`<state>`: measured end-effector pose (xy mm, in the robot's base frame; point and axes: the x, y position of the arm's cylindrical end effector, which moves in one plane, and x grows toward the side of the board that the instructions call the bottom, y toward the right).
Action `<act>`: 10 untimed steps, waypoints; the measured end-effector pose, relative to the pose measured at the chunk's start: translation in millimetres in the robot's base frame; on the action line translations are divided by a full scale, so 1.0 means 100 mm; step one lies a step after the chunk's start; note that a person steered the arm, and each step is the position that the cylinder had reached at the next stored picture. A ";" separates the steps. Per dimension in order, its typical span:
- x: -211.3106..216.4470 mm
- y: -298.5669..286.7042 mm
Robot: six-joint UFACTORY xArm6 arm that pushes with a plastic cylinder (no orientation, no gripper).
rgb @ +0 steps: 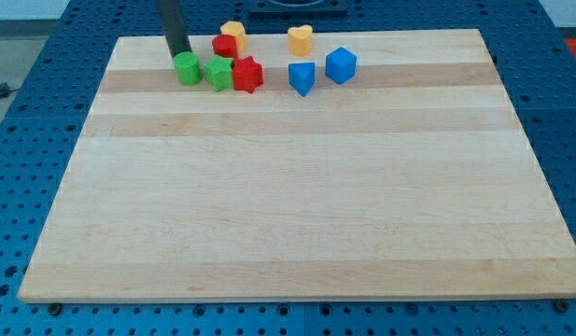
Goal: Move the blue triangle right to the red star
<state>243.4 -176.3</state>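
Observation:
The blue triangle lies near the view's top, right of centre-left. The red star sits a short gap to its left. My tip rests at the view's top left, just above the green round block and well left of the blue triangle. A green star-like block touches the red star's left side.
A blue cube is right of the triangle. A red round block and a yellow block sit above the red star. A yellow heart-like block is above the triangle. All lie on the wooden board.

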 end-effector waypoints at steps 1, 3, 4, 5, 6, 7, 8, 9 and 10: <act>0.03 0.13; 0.00 -0.30; 0.32 -0.69; 1.01 -0.35; 1.42 0.49; 1.49 1.61; 1.26 2.49; 0.93 2.64; 0.84 2.36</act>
<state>327.2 60.0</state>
